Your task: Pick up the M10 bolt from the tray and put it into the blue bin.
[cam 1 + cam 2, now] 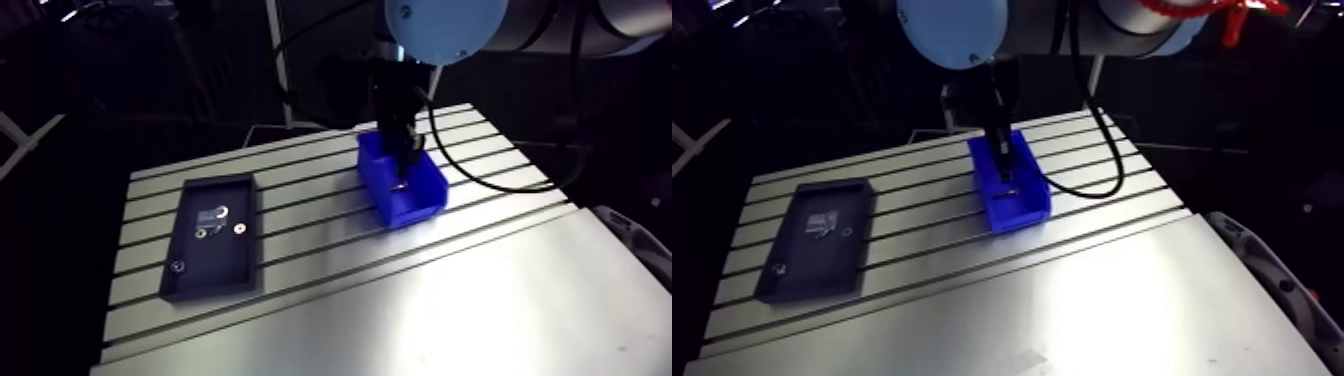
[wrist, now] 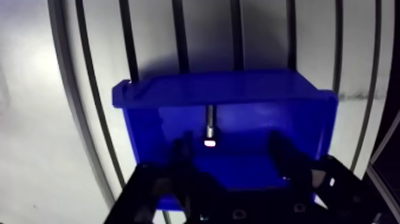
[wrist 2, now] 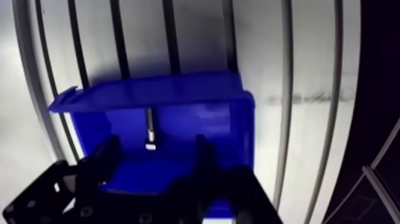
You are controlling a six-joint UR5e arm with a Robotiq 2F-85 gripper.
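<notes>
The slotted aluminium table [image 1: 480,290] fills the middle and lower part of the arm view; its dark grooves run from the left edge up toward the upper right across the far half; the near half, at lower right, is a smooth sheet. A dark, shallow tray [image 1: 210,292] lies flat on the grooves at centre left. The blue bin [image 1: 415,208] stands on the grooves just right of centre, well apart from the tray.

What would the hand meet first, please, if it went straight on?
The hand would probably meet the floor of the blue plastic bin, beside the small metal bolt; depth is unclear.
</notes>
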